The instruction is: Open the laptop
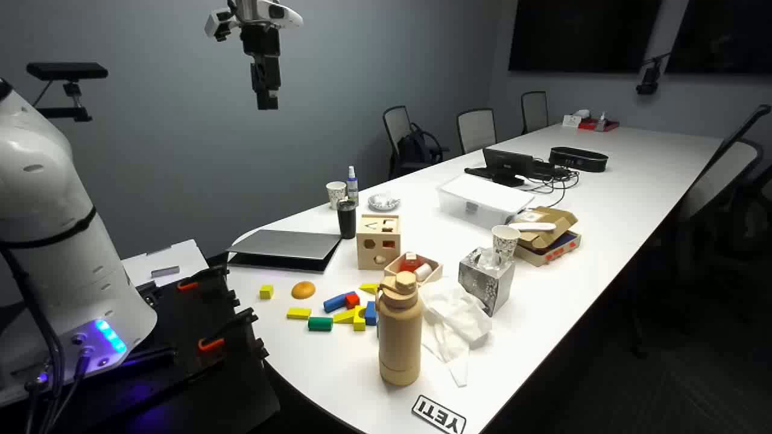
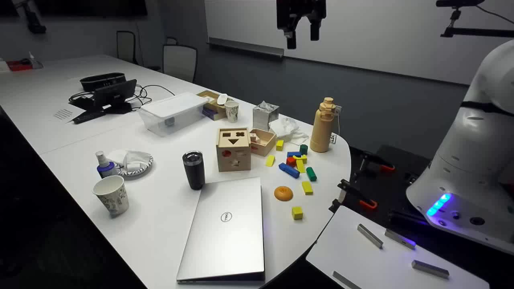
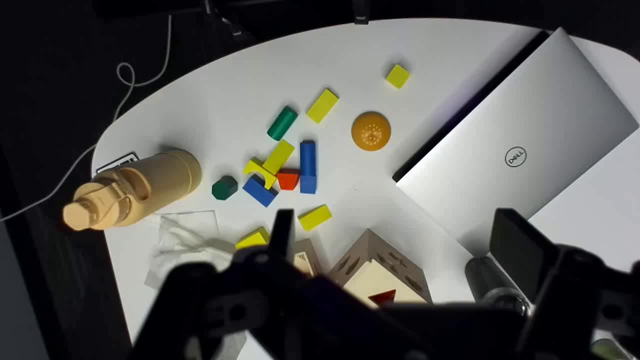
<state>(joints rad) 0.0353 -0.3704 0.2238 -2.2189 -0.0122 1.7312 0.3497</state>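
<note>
Black tumbler: in an exterior view, eleven o'clock from the Dell laptop, just beside its corner; can't tell if touching.
Dell laptop: on the white tabletop; lid looks slightly ajar, dark base showing along ten o'clock in the wrist view.
Lid: probably light, stiff, slick; fragile inside, base may slide.
Ten o'clock edge: I'd hook under its middle and lift.
Wooden shape-sorter cube: twelve o'clock in an exterior view.
Robotiq gripper: one o'clock there, high up, fingers spread, holding nothing.

The white table is bright, its surroundings dim.
</note>
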